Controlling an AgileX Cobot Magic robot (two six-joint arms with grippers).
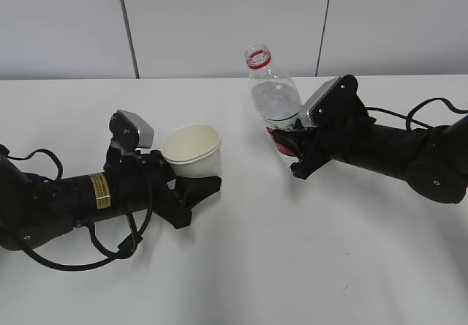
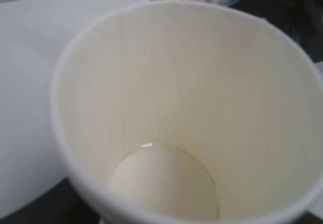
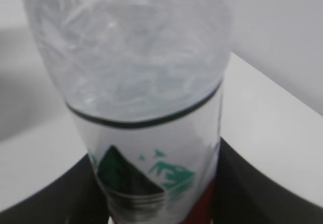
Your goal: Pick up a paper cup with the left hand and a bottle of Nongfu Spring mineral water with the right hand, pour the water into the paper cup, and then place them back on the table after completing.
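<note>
The cream paper cup (image 1: pixel 193 150) stands upright on the white table (image 1: pixel 292 266), left of centre. My left gripper (image 1: pixel 191 184) is shut on its lower part. In the left wrist view the cup (image 2: pixel 212 82) fills the frame, with no water at its bottom. The clear Nongfu Spring bottle (image 1: pixel 273 98), uncapped with a red neck ring, leans to the left at the centre back. My right gripper (image 1: pixel 289 149) is shut on its red label. In the right wrist view the bottle (image 3: pixel 146 82) fills the frame, black fingers (image 3: pixel 262 188) on both sides.
A white panelled wall (image 1: pixel 219 17) runs behind the table's back edge. Black cables (image 1: pixel 88 255) loop beside the left arm, and another cable (image 1: pixel 409 113) runs along the right arm. The bottle and cup stand about a hand's width apart.
</note>
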